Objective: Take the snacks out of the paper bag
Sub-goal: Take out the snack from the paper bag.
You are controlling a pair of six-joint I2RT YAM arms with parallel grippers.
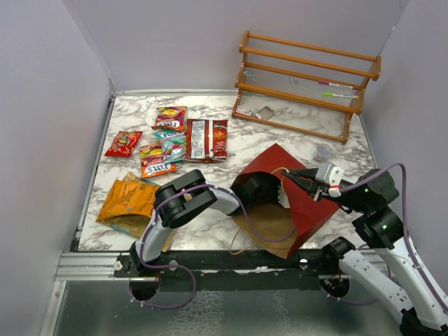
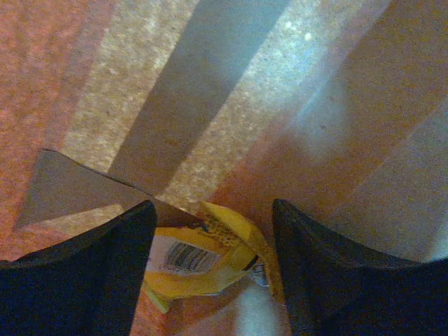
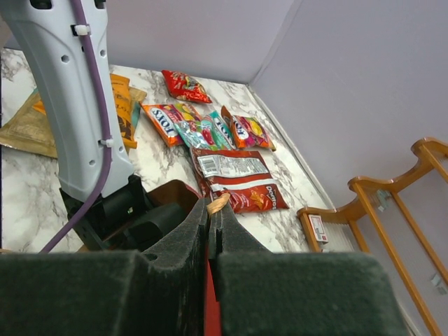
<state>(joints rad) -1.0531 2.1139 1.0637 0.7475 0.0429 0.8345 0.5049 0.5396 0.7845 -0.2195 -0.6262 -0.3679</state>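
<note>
The red paper bag (image 1: 308,203) lies on its side near the front edge, its mouth facing left. My left gripper (image 1: 262,187) reaches inside the mouth. In the left wrist view it (image 2: 213,210) is open against the brown kraft inside (image 2: 280,105), with a crumpled yellow snack packet (image 2: 203,259) between the fingers. My right gripper (image 1: 288,175) is shut on the bag's upper handle, and in the right wrist view (image 3: 211,210) a bit of twisted handle pokes out at the tips. Several snacks lie at the left: an orange chip bag (image 1: 129,199), a red Doritos packet (image 1: 207,138) and a small red packet (image 1: 124,143).
An orange wooden rack (image 1: 308,80) stands at the back right, with a white card (image 1: 244,110) and a grey bit (image 1: 265,112) under it. A small clear cup (image 1: 323,151) sits behind the bag. Purple walls close in the table on three sides.
</note>
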